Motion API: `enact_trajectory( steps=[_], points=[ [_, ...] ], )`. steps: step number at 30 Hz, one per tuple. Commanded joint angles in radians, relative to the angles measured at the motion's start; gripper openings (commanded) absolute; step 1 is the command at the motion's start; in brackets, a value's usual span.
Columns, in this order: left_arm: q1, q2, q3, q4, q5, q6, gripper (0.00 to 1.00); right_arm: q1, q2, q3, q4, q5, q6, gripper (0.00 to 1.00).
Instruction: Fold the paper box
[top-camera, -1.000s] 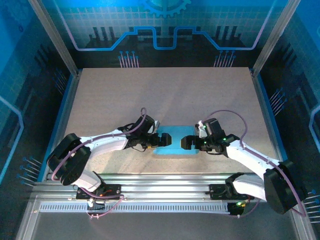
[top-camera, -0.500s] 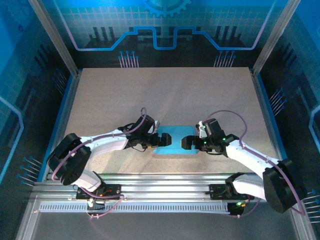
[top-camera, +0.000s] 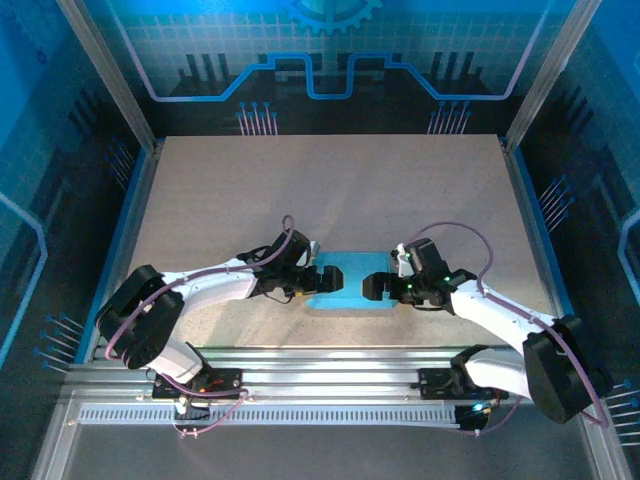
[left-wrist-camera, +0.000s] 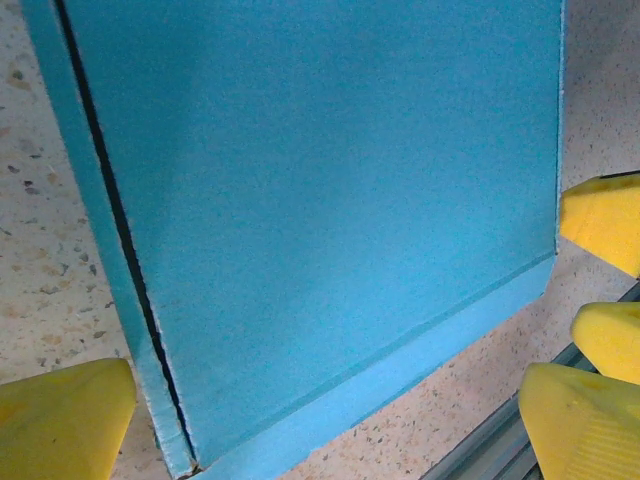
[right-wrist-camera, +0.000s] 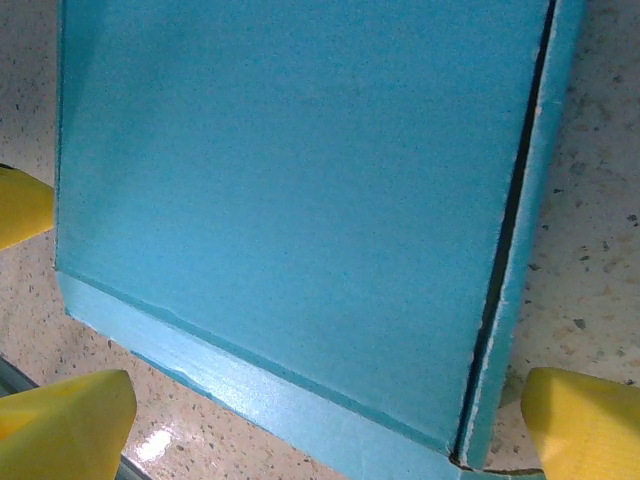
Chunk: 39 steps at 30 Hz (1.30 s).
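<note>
The paper box (top-camera: 355, 282) lies flat on the beige table, a light blue closed rectangle with a narrow front flap and a dark slit along one side. My left gripper (top-camera: 333, 278) stands open at the box's left end. In the left wrist view its yellow fingertips (left-wrist-camera: 62, 415) straddle the box (left-wrist-camera: 320, 200) without touching it, the left gripper (left-wrist-camera: 320, 420) low over the front edge. My right gripper (top-camera: 370, 286) stands open at the right end. In the right wrist view the right gripper (right-wrist-camera: 325, 420) spans the box (right-wrist-camera: 290, 190), its fingertips (right-wrist-camera: 585, 420) resting apart from the cardboard.
The speckled table (top-camera: 330, 190) stretches wide behind the box. A metal rail (top-camera: 330, 362) runs along the near edge, just in front of the box. Frame posts (top-camera: 105, 75) and blue walls enclose the sides.
The right arm has barely moved. The left arm and the box look unchanged.
</note>
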Motion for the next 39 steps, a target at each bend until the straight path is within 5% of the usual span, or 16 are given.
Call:
enact_trajectory(
  steps=[1, 22, 39],
  points=[
    [-0.006, -0.01, 0.013, 0.009, -0.003, 0.016, 0.99, 0.012, 0.0, -0.019, 0.033, -0.026, 0.005, 1.0],
    [-0.007, -0.041, 0.007, -0.02, -0.028, 0.005, 0.99, 0.012, -0.032, -0.031, 0.017, 0.047, -0.01, 1.0],
    [-0.008, -0.014, 0.017, -0.017, -0.001, -0.004, 0.99, 0.012, -0.027, -0.042, 0.075, -0.028, -0.006, 1.0]
  ],
)
